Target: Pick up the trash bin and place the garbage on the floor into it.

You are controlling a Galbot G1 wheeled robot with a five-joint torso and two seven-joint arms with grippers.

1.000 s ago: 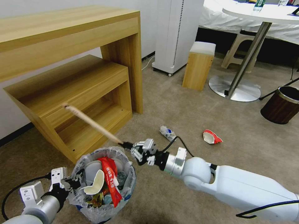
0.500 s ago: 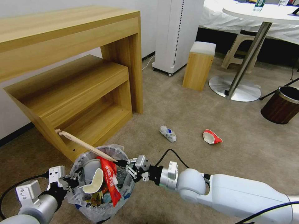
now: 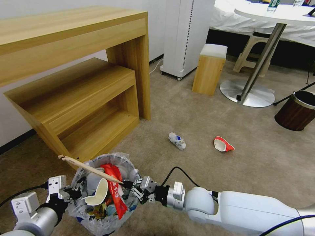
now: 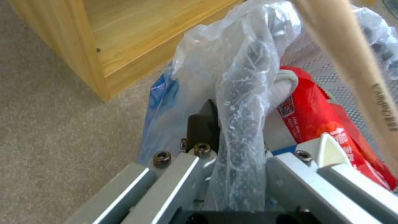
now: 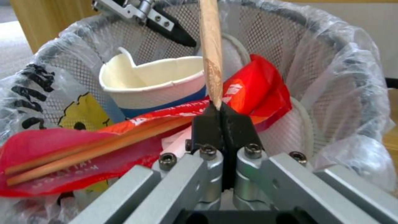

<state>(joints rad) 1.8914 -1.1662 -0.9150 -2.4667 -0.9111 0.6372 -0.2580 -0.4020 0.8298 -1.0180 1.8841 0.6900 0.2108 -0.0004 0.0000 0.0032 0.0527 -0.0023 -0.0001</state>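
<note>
The trash bin (image 3: 132,166), black mesh lined with a crinkly bag, hangs low at the front left. My left gripper (image 3: 74,192) is shut on its bag-covered rim (image 4: 242,133). It holds a paper cup (image 3: 98,194), a red wrapper (image 3: 115,190) and other garbage. My right gripper (image 3: 127,184) is shut on one end of a wooden stick (image 3: 90,168), which slants up and left across the bin's mouth. In the right wrist view the right gripper (image 5: 222,113) pinches the stick (image 5: 210,46) over the red wrapper. A crumpled white-blue scrap (image 3: 177,141) and a crushed red-white cup (image 3: 223,144) lie on the floor (image 3: 203,121).
A wooden desk with a low shelf (image 3: 82,98) stands close behind the bin on the left. Farther back are a white unit (image 3: 187,36), a wooden stool (image 3: 210,68), a round table base (image 3: 247,93) and a brown wood-grain bin (image 3: 295,111).
My right gripper has come down and to the left with the stick, from beside the bin to its mouth. The stick now lies flatter, across the rim. The left gripper keeps its hold.
</note>
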